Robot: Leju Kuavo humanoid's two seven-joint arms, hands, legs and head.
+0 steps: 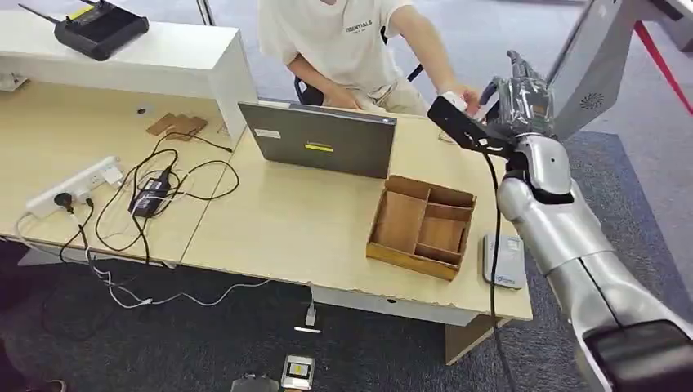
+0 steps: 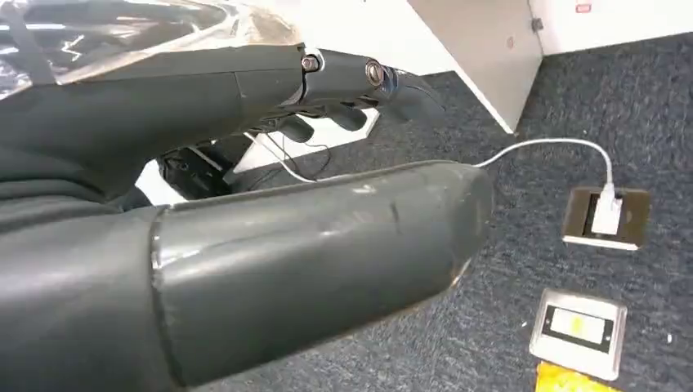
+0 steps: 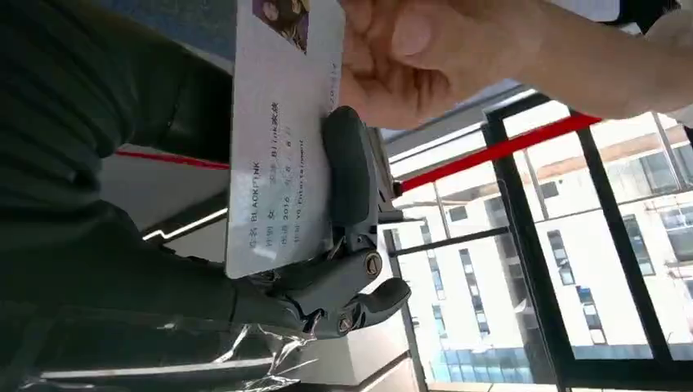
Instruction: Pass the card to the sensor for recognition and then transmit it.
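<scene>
My right hand [image 1: 521, 102] is raised over the table's far right corner and grips a white printed card [image 3: 278, 147] against its dark fingers [image 3: 351, 171]. A seated person's hand [image 3: 400, 57] pinches the card's other end. In the head view the card [image 1: 451, 101] shows as a small white patch between my hand and the person's hand [image 1: 468, 96]. The grey card sensor [image 1: 503, 261] lies on the table's near right edge, well below my hand. My left hand [image 2: 245, 204] hangs over the carpet, fingers apart, holding nothing.
A grey laptop [image 1: 323, 139] stands between me and the person. A wooden divided tray [image 1: 421, 224] sits left of the sensor. A power strip [image 1: 73, 186] and tangled cables lie at the left. A floor socket [image 2: 609, 216] sits in the carpet.
</scene>
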